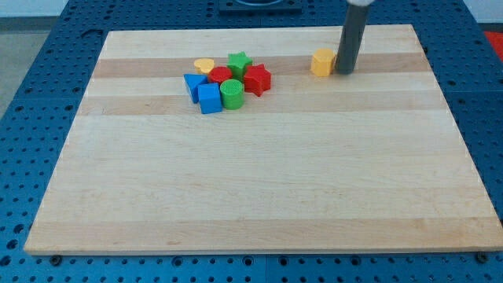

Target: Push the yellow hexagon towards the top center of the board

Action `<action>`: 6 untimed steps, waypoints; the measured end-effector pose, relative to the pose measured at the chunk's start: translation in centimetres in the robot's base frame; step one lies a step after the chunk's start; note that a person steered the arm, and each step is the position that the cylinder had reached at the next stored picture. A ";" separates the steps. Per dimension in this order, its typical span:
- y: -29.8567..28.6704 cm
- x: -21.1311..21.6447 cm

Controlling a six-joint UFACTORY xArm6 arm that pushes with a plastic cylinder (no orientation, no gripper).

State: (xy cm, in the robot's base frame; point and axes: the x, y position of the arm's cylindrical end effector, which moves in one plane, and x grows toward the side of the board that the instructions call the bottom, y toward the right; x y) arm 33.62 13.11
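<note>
The yellow hexagon (321, 62) sits near the view's top, right of the board's centre. My tip (345, 71) rests on the board just to the hexagon's right, touching or almost touching its side. The dark rod rises from there out of the view's top. A cluster of other blocks lies to the left of the hexagon, well apart from it.
The cluster holds a yellow heart-shaped block (204, 66), a green star (240, 61), a red star (257, 79), a red block (219, 75), a green cylinder (232, 93), a blue cube (209, 99) and a blue block (193, 83). The wooden board (259, 181) lies on a blue perforated table.
</note>
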 end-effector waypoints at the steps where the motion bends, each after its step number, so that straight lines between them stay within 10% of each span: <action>1: -0.6 0.1; 4: -7.5 -10.3; 6: -4.3 -2.5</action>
State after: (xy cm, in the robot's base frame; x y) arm 31.16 8.82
